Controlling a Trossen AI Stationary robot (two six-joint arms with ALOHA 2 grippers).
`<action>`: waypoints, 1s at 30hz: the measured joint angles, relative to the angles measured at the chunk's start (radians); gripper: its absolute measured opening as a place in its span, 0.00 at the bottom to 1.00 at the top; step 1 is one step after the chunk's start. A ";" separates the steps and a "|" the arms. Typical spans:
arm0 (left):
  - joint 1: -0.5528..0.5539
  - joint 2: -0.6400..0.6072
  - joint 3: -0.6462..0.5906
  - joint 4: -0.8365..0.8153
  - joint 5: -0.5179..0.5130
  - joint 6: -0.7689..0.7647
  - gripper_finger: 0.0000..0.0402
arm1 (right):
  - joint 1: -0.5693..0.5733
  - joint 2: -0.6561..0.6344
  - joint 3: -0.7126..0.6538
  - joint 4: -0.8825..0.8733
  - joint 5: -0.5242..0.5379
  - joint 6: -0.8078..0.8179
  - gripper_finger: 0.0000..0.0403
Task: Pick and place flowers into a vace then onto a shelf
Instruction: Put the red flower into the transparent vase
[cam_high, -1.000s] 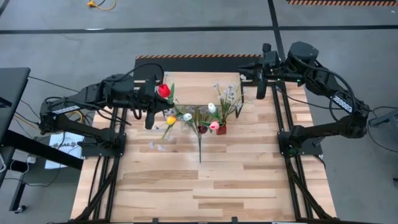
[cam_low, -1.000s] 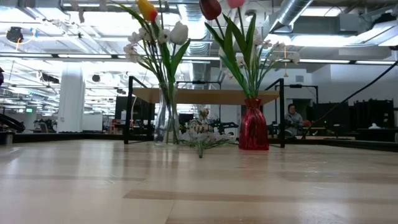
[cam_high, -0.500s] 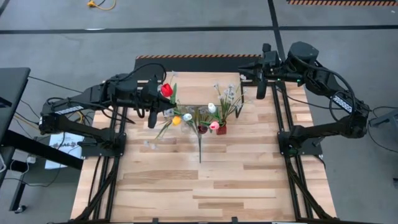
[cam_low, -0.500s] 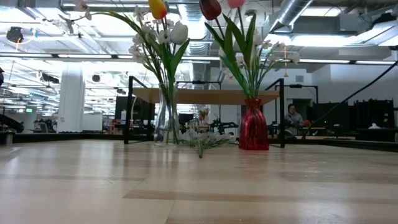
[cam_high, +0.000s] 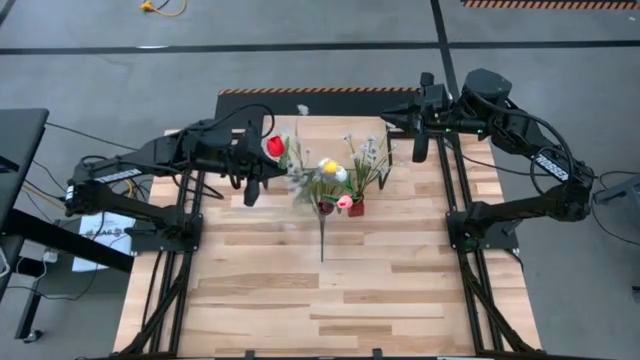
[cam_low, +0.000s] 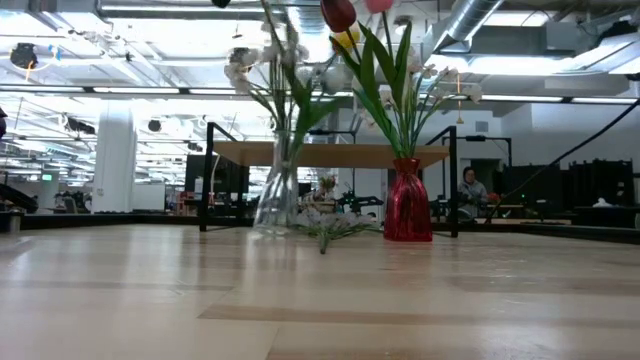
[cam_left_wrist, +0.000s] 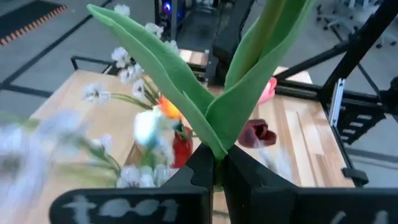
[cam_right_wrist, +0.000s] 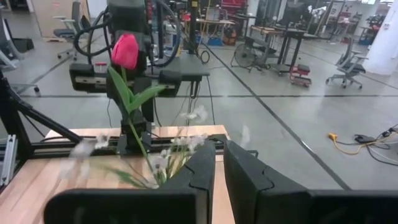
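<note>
My left gripper (cam_high: 251, 195) (cam_left_wrist: 217, 158) hangs over the table's left-middle, shut on a red tulip (cam_high: 275, 147) (cam_right_wrist: 126, 50). Just to its right a clear vase (cam_low: 278, 198) stands on the table, leaning and blurred. It carries a yellow tulip (cam_high: 326, 165), a white tulip and white sprays. A red vase (cam_low: 407, 200) (cam_high: 354, 208) with dark red and pink tulips stands in front of the shelf (cam_low: 330, 153). One spray (cam_high: 321, 235) lies flat on the table. My right gripper (cam_high: 418, 152) (cam_right_wrist: 219, 155) waits shut above the shelf's right end. My left gripper pinches the red tulip's green stem (cam_left_wrist: 216, 163) between its two fingers, just where the long leaves (cam_left_wrist: 180, 93) branch off. The fingers slant down toward the table's right. Bloom and leaves stand up above the fingers. The fingers hide the lower stem.
The shelf's black legs (cam_low: 208, 175) (cam_low: 453, 180) stand behind the two vases at the table's far middle. The near half of the tabletop (cam_high: 330, 300) shows bare planks. Black frame rails (cam_high: 170, 270) (cam_high: 480, 280) run along both sides. A person (cam_low: 468, 190) sits far behind.
My left gripper has moved toward the table's right, carrying the red tulip. The clear vase has slid and tipped toward the red vase. Its yellow and white blooms have swung right and toward the far edge, beside the red vase's flowers.
</note>
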 joint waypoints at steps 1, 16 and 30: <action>0.000 -0.002 0.000 0.008 -0.003 0.000 0.00 | 0.000 0.000 0.000 0.000 0.000 0.000 0.07; -0.001 -0.008 0.002 0.000 -0.009 -0.010 0.00 | 0.000 0.000 0.000 0.000 0.000 0.000 0.07; -0.005 -0.016 0.002 -0.004 0.012 -0.035 0.00 | 0.000 0.000 0.000 0.000 0.000 0.002 0.07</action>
